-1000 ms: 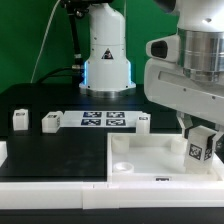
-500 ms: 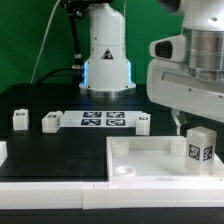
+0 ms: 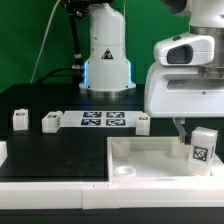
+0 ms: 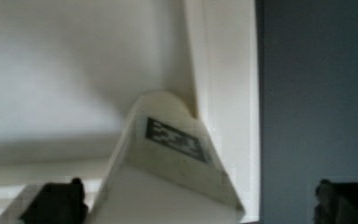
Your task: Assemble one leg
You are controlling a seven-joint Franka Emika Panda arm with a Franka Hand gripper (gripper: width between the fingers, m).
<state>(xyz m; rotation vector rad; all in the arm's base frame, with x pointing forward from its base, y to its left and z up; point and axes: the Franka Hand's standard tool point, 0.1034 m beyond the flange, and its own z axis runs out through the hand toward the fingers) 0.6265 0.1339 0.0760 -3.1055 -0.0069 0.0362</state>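
Gripper (image 3: 184, 125): let go of the leg over the last second, fingers spread wide and empty
Tabletop (image 3: 140, 152): white, near right
Leg (image 3: 204, 148): now leaning at tabletop's near-right corner, so placement looks unfinished
Hidden: socket beneath leg; whether it's screwed in at all, can't tell

The small white block-like leg (image 3: 204, 149) looks like smooth matt plastic, with a flat printed black-and-white tag stuck on its side. Same smooth, slightly satin plastic is seen on the large white square tabletop (image 3: 150, 152). The black table surface (image 3: 50, 150) comes across as matt. A glossy moulded shell is seen on the white robot arm (image 3: 185, 85).
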